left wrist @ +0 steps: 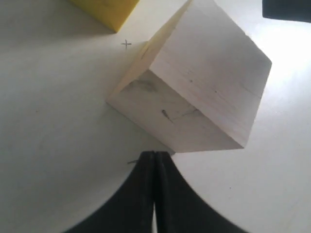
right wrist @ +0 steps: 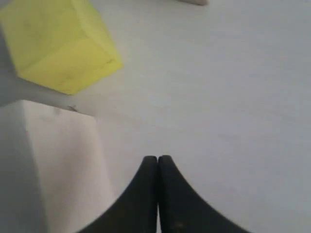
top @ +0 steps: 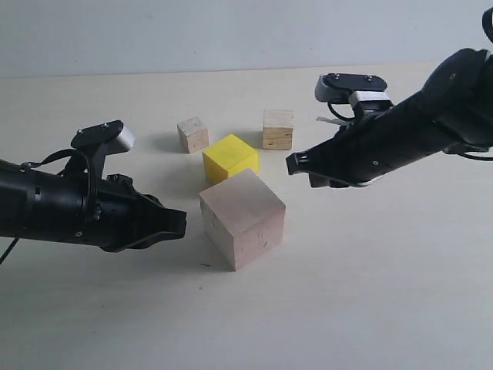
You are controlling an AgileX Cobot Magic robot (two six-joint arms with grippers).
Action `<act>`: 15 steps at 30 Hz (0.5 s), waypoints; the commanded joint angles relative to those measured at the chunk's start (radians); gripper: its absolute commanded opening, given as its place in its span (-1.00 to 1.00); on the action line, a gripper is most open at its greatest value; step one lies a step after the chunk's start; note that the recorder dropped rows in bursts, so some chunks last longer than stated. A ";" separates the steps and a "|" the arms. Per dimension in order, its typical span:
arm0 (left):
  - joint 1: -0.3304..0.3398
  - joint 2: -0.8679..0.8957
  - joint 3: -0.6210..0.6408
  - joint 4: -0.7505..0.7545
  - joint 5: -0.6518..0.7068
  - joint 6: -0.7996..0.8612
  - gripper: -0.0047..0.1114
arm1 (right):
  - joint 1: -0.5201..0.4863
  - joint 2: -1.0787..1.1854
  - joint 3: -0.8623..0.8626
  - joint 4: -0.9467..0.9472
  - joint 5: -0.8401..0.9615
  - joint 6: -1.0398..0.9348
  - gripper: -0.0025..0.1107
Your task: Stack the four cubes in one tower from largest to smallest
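- Pink cube (top: 243,218): the largest, it sits on the counter (top: 370,293) at the front of the group, turned corner-on to the exterior view. Nothing rests on it.
- Yellow cube (top: 229,157): on the counter just behind the pink cube. Contact between the two cannot be confirmed.
- Tan cube (top: 277,129): behind and right of the yellow one, standing apart.
- Grey cube (top: 192,134): the smallest, behind and left of the yellow one, standing apart.
- Tower: not begun, as all four cubes lie singly on the counter.
- Left pincer (top: 181,223): tips pressed together and empty, low and just beside the pink cube's left face.
- Right pincer (top: 296,163): tips pressed together and empty, near the yellow cube on its right.
- Step in hand, as judged: the opening one, with the pink cube serving as base where it lies.
- Next move, as judged: a pincer must part its tips, straddle the yellow cube, lift it and set it squarely on the pink cube's top. The right pincer appears better placed for this.
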 commanded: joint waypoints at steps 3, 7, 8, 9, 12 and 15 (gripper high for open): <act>-0.002 -0.008 0.004 -0.010 -0.013 -0.006 -0.92 | 0.003 0.029 -0.040 0.263 0.144 -0.241 -0.96; -0.002 -0.008 0.004 -0.010 -0.013 -0.006 -0.92 | 0.003 0.032 -0.038 0.256 0.172 -0.231 -0.96; -0.002 -0.008 0.004 -0.010 -0.013 -0.006 -0.92 | 0.003 0.032 -0.038 0.256 0.187 -0.231 -0.96; -0.002 -0.008 0.004 -0.010 -0.013 -0.006 -0.92 | 0.003 0.032 -0.038 0.256 0.197 -0.231 -0.96; -0.002 -0.008 0.004 -0.010 -0.011 -0.006 -0.92 | 0.003 0.032 -0.038 0.256 0.217 -0.211 -0.96; -0.002 -0.008 0.004 -0.010 -0.011 -0.006 -0.92 | 0.003 0.033 -0.038 0.256 0.266 -0.204 -0.96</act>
